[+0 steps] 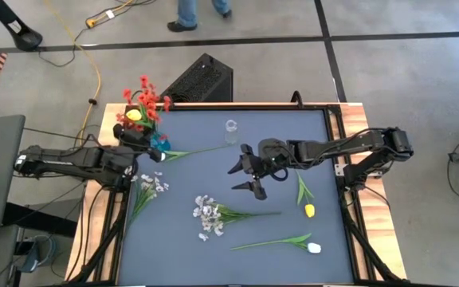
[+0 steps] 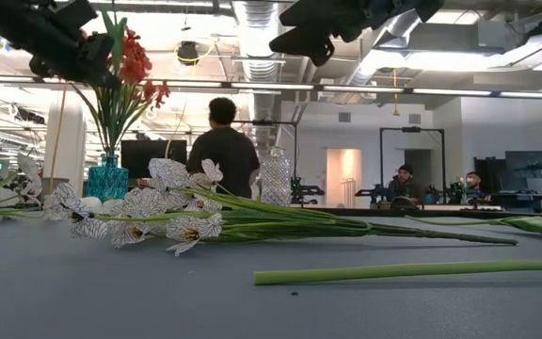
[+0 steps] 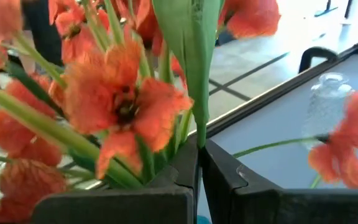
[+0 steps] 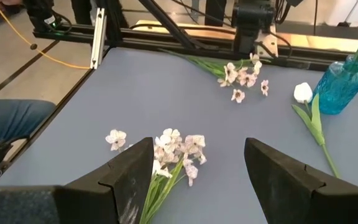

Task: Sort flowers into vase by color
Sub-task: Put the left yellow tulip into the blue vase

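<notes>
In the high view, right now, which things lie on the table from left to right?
Left gripper at the blue vase → white blossom spray → second white blossom spray → clear vase → right gripper → yellow tulip.

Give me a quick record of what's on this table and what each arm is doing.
Blue glass vase: red blossoms, one yellow tulip bud
Clear glass vase: empty
Loose on mat: two white blossom sprays, yellow tulip, two white tulips
Left gripper: shut on green stem, at blue vase
Right gripper: open, above the mat
</notes>
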Robot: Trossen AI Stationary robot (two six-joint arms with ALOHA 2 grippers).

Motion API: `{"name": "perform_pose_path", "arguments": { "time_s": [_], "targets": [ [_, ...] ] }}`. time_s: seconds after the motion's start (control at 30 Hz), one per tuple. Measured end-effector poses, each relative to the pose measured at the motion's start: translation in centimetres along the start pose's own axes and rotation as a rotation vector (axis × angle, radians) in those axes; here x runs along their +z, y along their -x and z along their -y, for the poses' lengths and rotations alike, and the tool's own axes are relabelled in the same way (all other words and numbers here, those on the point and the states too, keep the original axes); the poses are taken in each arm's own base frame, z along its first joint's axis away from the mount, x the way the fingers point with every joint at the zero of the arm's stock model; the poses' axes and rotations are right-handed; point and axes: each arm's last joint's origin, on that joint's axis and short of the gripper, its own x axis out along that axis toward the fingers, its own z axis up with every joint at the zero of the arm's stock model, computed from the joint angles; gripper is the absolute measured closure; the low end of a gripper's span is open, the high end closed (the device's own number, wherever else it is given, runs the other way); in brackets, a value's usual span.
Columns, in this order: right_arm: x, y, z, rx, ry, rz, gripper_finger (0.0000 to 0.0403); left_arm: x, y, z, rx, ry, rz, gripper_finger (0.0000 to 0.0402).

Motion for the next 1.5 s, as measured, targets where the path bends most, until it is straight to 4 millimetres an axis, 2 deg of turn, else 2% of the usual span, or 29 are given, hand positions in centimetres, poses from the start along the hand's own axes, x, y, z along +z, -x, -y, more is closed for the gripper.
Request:
{"name": "perform_pose_path", "arguments": {
  "time_s": [0.43,0.67,0.8,0.97,1.17,1.33,1.5],
  "targets": [
    [-0.2,0.0,0.0,0.001,-0.02,-0.017,0.0124,-1.5,0.0,-0.3,0.034,0.086,-0.069,0.0401],
    [-0.4,0.7,-0.2,0.004,-0.04,-0.07,0.0124,-4.5,-0.9,0.2,0.018,0.09,-0.133,0.0401],
    [-0.3,2.8,-0.4,-0.049,-0.053,-0.134,0.0124,-5.7,-1.4,0.4,0.018,0.102,-0.149,0.0401],
    [-0.2,5.9,-0.9,-0.1,-0.074,-0.196,0.0124,-6.0,-1.7,0.3,0.033,0.106,-0.148,0.0401],
    [-1.5,9.0,-0.7,-0.152,-0.148,-0.317,0.0124,-6.0,-1.8,0.2,0.039,0.112,-0.157,0.0396],
    [-4.4,10.3,-0.4,-0.194,-0.227,-0.408,0.0124,-5.7,-1.7,0.3,-0.013,0.127,-0.175,0.0357],
    [-6.0,11.4,-0.2,-0.222,-0.279,-0.479,0.0124,-4.6,-1.5,0.3,-0.065,0.154,-0.182,0.0299]
  ]
}}
